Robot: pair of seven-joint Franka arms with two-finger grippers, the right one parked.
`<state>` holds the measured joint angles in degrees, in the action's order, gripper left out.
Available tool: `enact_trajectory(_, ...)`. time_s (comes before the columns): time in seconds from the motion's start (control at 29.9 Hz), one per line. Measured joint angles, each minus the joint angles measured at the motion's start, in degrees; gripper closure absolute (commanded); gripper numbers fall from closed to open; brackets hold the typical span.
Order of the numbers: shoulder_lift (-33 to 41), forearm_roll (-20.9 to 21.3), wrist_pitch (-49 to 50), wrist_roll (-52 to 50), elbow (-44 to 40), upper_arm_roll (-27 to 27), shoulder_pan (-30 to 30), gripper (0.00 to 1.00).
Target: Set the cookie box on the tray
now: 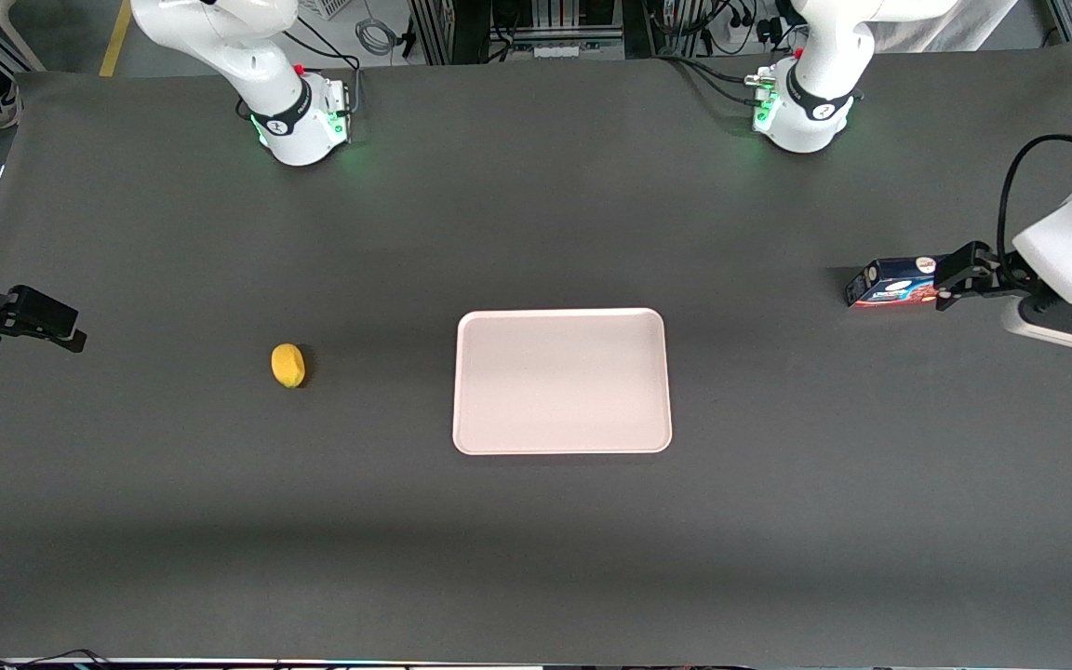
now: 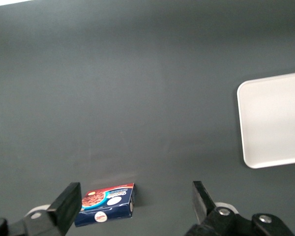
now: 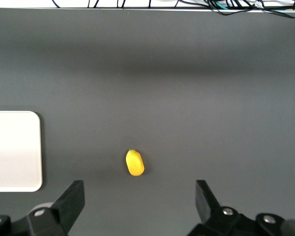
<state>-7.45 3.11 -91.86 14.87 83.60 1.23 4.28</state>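
1. A small yellow rounded object (image 1: 288, 365) lies on the dark table (image 1: 536, 558), toward the parked arm's end. It is well apart from everything else.
2. The pale pink tray (image 1: 562, 381) sits flat near the middle of the table, with its long sides running along the table's length. Nothing lies on it. My wrist camera catches only one rounded end of the tray (image 2: 273, 123).
3. The cookie box (image 1: 891, 284) lies on the table toward my working end, well apart from the tray and a little farther from the front camera than it. It rests on a long side, its red-and-white printed face showing and its dark blue end turned toward the tray.
4. My gripper (image 1: 944, 279) is at the end of the box that points away from the tray. In the front view it overlaps that end.
5. In my wrist camera the gripper (image 2: 135, 191) is spread wide, with nothing pinched. The cookie box (image 2: 107, 204) shows between my two fingers, just beside one finger (image 2: 69, 201) and well clear of the other (image 2: 201, 196).
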Motion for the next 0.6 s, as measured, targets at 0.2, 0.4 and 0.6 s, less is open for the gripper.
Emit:
enact_trajectory(0.2,-0.1,1.5,0.0,17.6,0.1,-0.4,-0.1,0.0)
enact_trajectory(0.4,-0.1,2.4,-0.3,36.2,1.0,-2.2,-0.2,0.0)
enact_trajectory(0.6,1.3,2.4,-5.5,51.5,5.2,-5.2,-0.5,0.0)
